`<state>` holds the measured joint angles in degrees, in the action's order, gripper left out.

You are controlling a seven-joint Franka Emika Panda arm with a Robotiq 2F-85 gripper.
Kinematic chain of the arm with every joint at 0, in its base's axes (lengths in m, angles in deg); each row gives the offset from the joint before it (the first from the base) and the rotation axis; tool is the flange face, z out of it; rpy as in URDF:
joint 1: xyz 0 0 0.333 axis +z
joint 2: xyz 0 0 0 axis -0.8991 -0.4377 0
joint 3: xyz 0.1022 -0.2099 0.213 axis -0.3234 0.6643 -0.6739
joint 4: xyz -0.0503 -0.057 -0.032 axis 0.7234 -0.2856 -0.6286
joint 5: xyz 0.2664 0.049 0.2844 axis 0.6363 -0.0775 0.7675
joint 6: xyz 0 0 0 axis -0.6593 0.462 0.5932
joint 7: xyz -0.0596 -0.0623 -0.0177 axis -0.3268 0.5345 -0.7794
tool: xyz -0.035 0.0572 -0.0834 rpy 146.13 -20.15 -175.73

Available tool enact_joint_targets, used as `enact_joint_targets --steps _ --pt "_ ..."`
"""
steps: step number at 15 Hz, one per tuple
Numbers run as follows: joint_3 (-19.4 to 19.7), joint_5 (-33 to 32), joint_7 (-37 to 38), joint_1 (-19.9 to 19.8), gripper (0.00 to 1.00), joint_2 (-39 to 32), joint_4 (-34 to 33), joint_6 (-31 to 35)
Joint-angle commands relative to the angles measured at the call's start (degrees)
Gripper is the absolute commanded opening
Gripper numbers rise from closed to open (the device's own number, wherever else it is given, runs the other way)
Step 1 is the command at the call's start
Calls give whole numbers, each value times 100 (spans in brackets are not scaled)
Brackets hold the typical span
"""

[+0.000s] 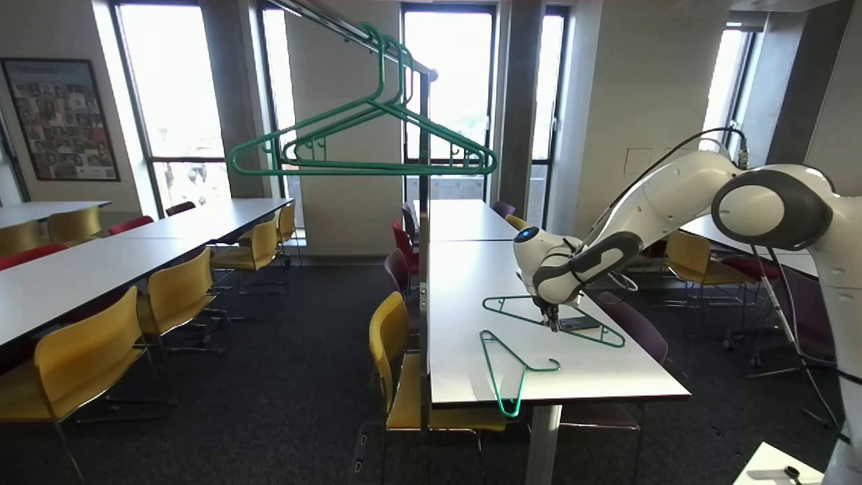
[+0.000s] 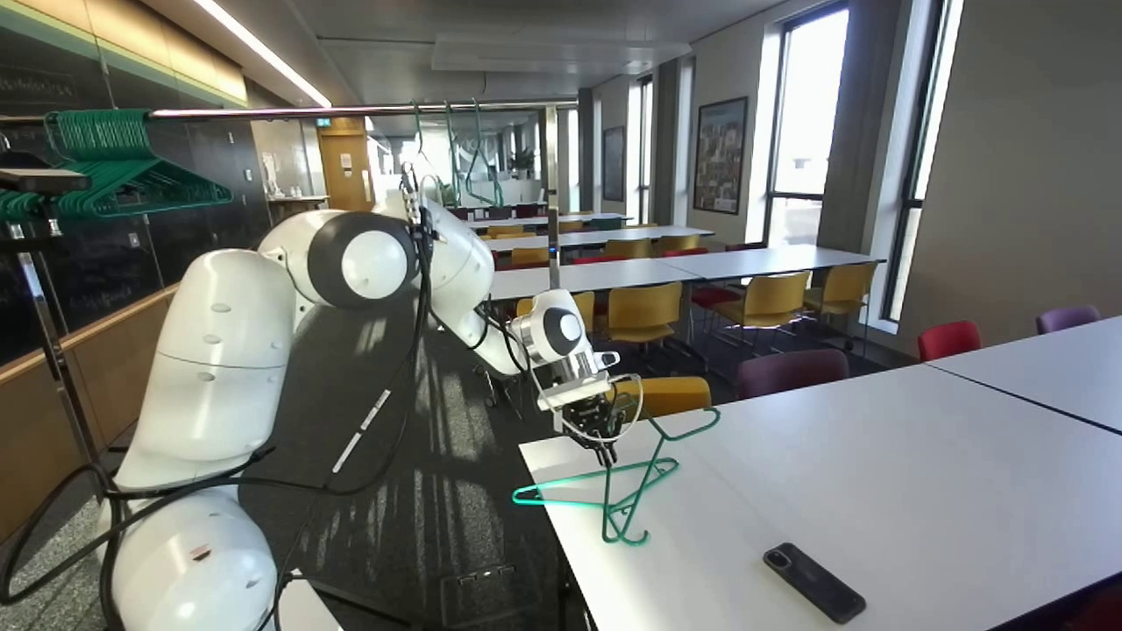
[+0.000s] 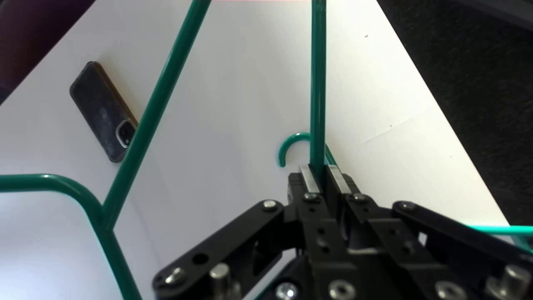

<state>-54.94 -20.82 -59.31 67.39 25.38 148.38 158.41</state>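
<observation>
We see white casing (image 2: 230,333), dark joint rings (image 1: 808,207), black cables (image 2: 425,256), a silver-screwed black gripper (image 3: 320,177) and perhaps a blue light (image 1: 526,234).

Place: a classroom or study room
Tables (image 1: 121,257): long, white — set in rows
Chairs (image 2: 644,313): yellow, red, purple, along the tables
Blackboard (image 2: 53,83): large, dark — faintly written on
</observation>
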Motion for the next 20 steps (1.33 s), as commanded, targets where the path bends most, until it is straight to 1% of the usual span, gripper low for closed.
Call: enact_joint_targets --steps 1,4,6,10,14,16,20 --pt "62 -562 940 209 2 910 778 331" --pt "-24 -1006 1596 306 2 1481 1103 351" --pt "-139 -1208 1884 335 2 1860 1210 220" --pt "-437 -1273 2113 323 2 2420 1188 -54" --pt "-658 -1342 2421 282 2 2671 996 -284" --pt "-784 -1719 2874 287 2 2644 804 -476" --pt "-1114 -2850 3963 399 2 2372 231 -1364"
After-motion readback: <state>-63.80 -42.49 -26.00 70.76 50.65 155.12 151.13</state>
